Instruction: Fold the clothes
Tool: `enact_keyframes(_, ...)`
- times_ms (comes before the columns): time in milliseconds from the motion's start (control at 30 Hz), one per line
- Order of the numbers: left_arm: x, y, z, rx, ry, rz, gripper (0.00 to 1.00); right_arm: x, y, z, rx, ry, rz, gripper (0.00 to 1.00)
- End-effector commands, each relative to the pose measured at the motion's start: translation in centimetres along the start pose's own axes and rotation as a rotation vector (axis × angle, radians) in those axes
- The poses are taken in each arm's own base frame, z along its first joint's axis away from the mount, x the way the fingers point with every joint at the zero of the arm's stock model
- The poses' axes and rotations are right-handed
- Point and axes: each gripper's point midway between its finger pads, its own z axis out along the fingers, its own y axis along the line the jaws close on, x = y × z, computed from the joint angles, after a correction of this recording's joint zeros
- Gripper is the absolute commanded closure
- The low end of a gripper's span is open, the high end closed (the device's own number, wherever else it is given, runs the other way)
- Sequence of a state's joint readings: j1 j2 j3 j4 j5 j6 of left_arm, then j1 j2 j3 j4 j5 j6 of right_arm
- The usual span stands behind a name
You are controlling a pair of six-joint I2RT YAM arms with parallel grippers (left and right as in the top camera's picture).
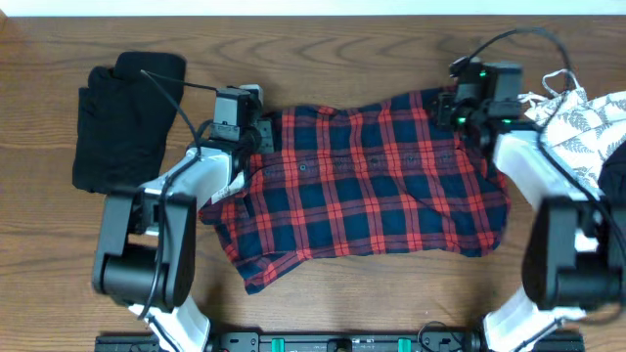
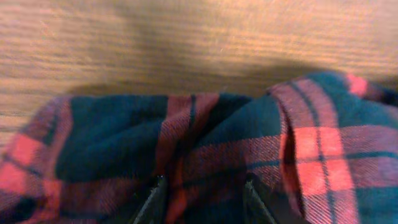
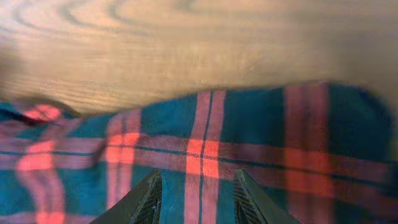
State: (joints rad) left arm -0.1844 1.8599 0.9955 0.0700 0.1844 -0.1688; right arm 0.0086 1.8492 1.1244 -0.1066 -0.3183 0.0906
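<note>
Overhead, a red and blue checked shirt [image 1: 362, 181] is seen spread across the middle of the wooden table [image 1: 323, 49], with lumpy, uneven edges. The left gripper [image 1: 262, 135] is set at the shirt's far left corner, and the right gripper [image 1: 462, 110] is set at its far right corner. A black garment [image 1: 122, 122] is laid on the table to the left, apart from the shirt. A white leaf-print garment [image 1: 577, 117] is piled at the right edge, just beside the right arm [image 1: 533, 161].

From the left wrist, the left fingers [image 2: 152, 200] are seen apart with bunched cloth between them. Whether that cloth is squeezed cannot be told. From the right wrist, the right fingers [image 3: 148, 198] are seen apart over flat cloth, and nothing is pinched.
</note>
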Motion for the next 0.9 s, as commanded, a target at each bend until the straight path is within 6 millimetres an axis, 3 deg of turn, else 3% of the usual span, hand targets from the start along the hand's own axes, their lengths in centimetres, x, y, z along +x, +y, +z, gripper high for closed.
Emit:
enact_keyframes(0,0.6,0.1,1.0,0.006,0.018,-0.004,0.59,2.2,-0.6,2.7,-0.006,0.051,0.059,0.64)
enact_keyframes(200,2.2,0.7,2.6,-0.004,0.056,-0.009,0.59,5.7,-2.2,6.0,0.017,0.122,0.108,0.64)
enact_keyframes(367,2.2,0.9,4.1,0.003,0.032,-0.006,0.59,7.0,-3.8,6.9,0.089,0.143,0.126,0.64)
enact_keyframes(700,1.7,1.5,8.0,0.021,-0.082,0.065,0.59,4.7,-6.7,7.0,0.246,0.031,0.094,0.57)
enact_keyframes(867,-1.4,2.3,7.8,-0.018,-0.205,0.101,0.64,2.2,-7.2,6.8,0.268,-0.073,0.078,0.54)
